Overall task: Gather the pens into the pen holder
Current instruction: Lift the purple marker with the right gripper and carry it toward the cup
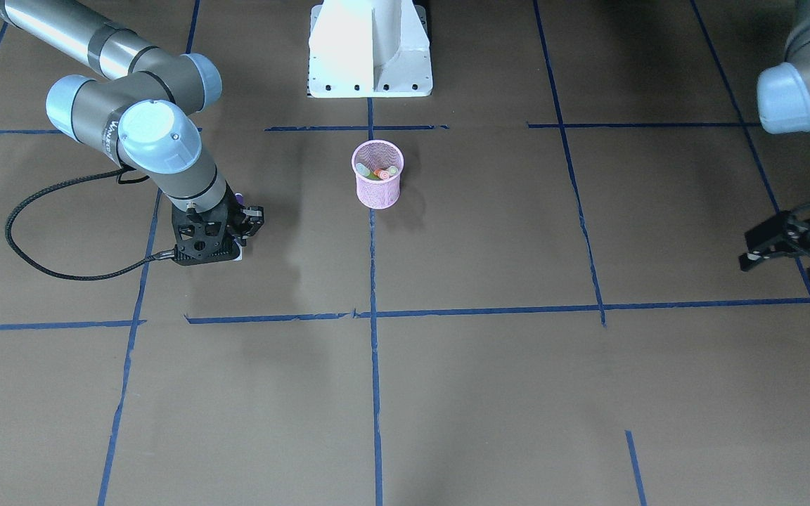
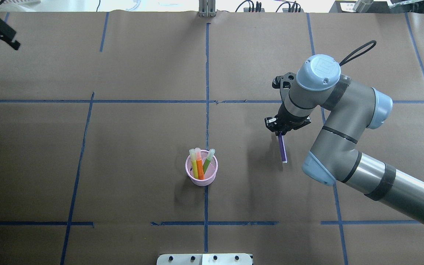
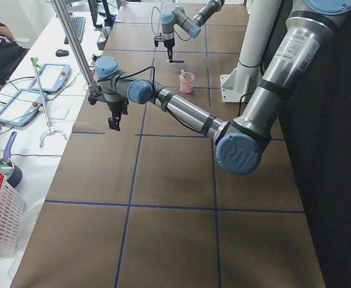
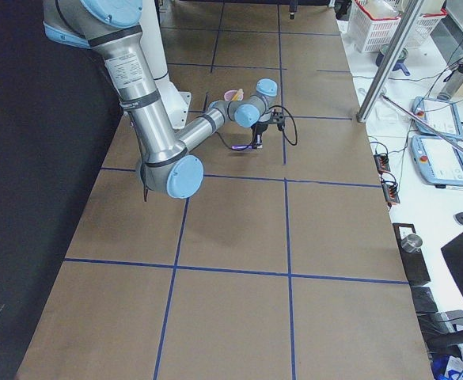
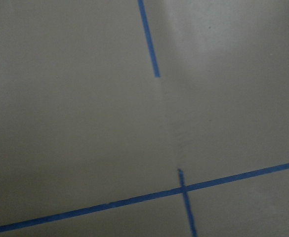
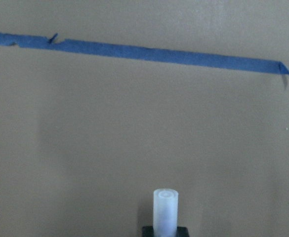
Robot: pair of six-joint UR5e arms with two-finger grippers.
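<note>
The pink mesh pen holder (image 2: pixel 201 170) stands near the table's middle, also in the front view (image 1: pixel 377 176). It holds three pens: a yellow one (image 2: pixel 194 165), an orange one (image 2: pixel 199 167) and a green one (image 2: pixel 208 162). My right gripper (image 2: pixel 280 132) is to the holder's right, shut on one end of a purple pen (image 2: pixel 282 149). The pen's pale cap end (image 6: pixel 165 210) points away from the robot. I cannot tell whether the pen touches the table. My left gripper (image 1: pixel 792 253) is open and empty at the table's far left.
Blue tape lines (image 2: pixel 207 92) cross the brown paper table top. The robot's white base (image 1: pixel 370 49) stands at the table's near edge. Operators' desks with tablets and a white basket (image 3: pixel 1 216) lie beyond the far edge.
</note>
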